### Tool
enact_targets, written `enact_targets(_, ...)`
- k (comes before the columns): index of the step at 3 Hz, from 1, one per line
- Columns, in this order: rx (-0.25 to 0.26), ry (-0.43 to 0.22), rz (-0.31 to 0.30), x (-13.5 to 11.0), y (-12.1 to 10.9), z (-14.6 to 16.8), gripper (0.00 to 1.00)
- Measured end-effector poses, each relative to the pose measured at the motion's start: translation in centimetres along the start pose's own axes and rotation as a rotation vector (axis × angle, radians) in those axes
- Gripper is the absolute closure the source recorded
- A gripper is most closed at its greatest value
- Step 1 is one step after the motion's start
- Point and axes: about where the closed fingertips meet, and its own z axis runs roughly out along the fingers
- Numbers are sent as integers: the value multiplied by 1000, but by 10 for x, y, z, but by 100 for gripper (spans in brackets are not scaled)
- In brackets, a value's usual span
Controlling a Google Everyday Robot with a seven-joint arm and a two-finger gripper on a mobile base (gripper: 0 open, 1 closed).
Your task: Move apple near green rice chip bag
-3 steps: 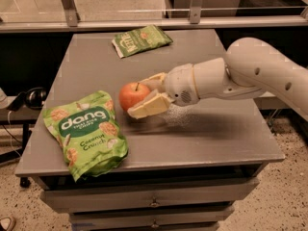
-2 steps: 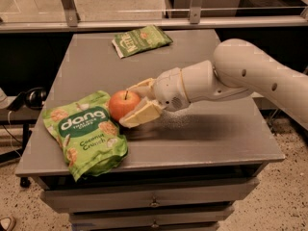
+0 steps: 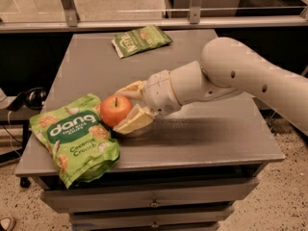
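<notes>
1. The apple [image 3: 115,110] had slid a short way left since a second earlier. It went from a little farther right, in the closed gripper, to right up by the upper right corner of the green rice chip bag [image 3: 77,138].
2. It sat stem up at the front-left of the table [image 3: 216,138], between the bag and the robot's wrist. I couldn't tell whether it touched the bag's edge or sat just beside it, nor whether it was down on the surface yet.
3. The gripper [image 3: 129,106] was opening around the apple, with one pale finger [image 3: 129,87] round the far side and the other [image 3: 134,123] under the near side. The arm [image 3: 231,76] reached in from the right.
4. To my eye the carrying was as good as done, and the set-down was the step in hand. Done well, that meant lowering until the table took the apple's weight before letting go, so it wouldn't drop and roll.
5. The fingers wanted to keep parting gently and back out to the right, without the lower one dragging across the puffy bag.
6. Farther out, the smaller chip bag [image 3: 140,40] lay by the far edge, well apart and no bother.
</notes>
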Motion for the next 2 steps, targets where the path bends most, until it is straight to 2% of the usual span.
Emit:
enact_targets(1, 8, 24, -70, -2, -4, -1, 12)
enact_targets(2, 13, 43, -108, -1, -8, -3, 0)
